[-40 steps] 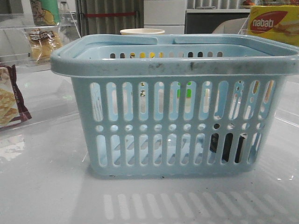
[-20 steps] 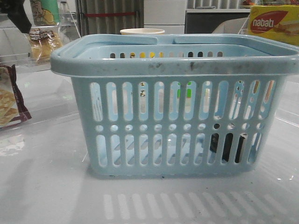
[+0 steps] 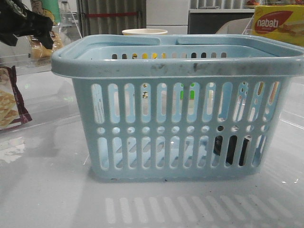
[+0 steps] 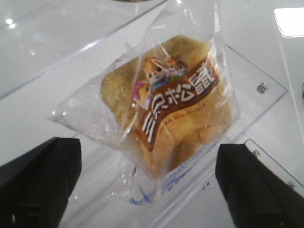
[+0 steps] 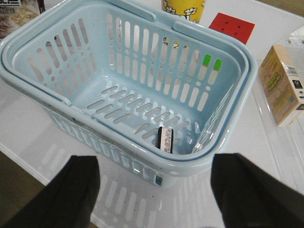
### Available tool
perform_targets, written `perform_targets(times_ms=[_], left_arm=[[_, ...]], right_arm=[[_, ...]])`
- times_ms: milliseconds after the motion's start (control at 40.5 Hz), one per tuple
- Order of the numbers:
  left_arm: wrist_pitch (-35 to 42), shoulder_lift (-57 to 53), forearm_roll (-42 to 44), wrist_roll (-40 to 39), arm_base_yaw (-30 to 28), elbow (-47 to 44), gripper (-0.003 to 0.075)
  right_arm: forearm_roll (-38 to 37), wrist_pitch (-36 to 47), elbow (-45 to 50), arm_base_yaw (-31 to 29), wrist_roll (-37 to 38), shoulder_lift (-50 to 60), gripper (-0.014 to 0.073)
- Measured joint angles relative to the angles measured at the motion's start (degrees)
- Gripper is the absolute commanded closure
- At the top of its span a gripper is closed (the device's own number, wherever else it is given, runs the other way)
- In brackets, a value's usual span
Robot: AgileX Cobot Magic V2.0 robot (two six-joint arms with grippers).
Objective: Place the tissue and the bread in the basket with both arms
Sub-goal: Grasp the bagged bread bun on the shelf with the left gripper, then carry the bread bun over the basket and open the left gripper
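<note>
Already the tissue [image 5: 166, 138] lay on the basket [image 5: 223, 137] floor near its right corner. Only the bread [image 4: 171, 107] remained outside, beyond the basket's left end, with the left claw [image 4: 145, 183] spread wide above it. Empty, the right claw [image 5: 154, 190] gaped above the basket.

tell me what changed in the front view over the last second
The left end effector has come into the top left corner of the front view, in front of the bread on the clear shelf. Its fingers stand open on either side of the bread, not yet gripping. The basket and the tissue inside it stayed put.
</note>
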State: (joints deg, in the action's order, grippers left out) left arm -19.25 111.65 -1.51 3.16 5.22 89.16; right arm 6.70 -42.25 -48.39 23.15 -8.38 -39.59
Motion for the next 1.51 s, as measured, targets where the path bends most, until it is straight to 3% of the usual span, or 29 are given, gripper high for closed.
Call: perform_targets(times_ms=[297,642,840,1087,1334,1507], left_arm=[[5.9,4.3,-1.0,0.0,0.0,1.5,0.0113],[7.7,4.8,-1.1,0.0,0.0,1.5,0.0400],[7.7,4.8,-1.1,0.0,0.0,1.5,0.0520],[1.7,0.1,-1.3,0.0,0.0,1.6,0.0630],[-7.9,-11.0,-0.9,0.0,2.9,3.6,0.0629],[-15.7,-19.6,-0.1,2.1,8.1,3.8,0.0629]], right_arm=[[0.0,0.0,0.0,0.0,0.0,0.0,0.0003],[-0.1,0.0,0.0,0.0,0.0,0.0,0.0003],[-0.1,0.0,0.0,0.0,0.0,0.0,0.0003],[-0.1,0.0,0.0,0.0,0.0,0.0,0.0003],[-0.1,0.0,0.0,0.0,0.0,0.0,0.0003],[-0.1,0.0,0.0,0.0,0.0,0.0,0.0003]])
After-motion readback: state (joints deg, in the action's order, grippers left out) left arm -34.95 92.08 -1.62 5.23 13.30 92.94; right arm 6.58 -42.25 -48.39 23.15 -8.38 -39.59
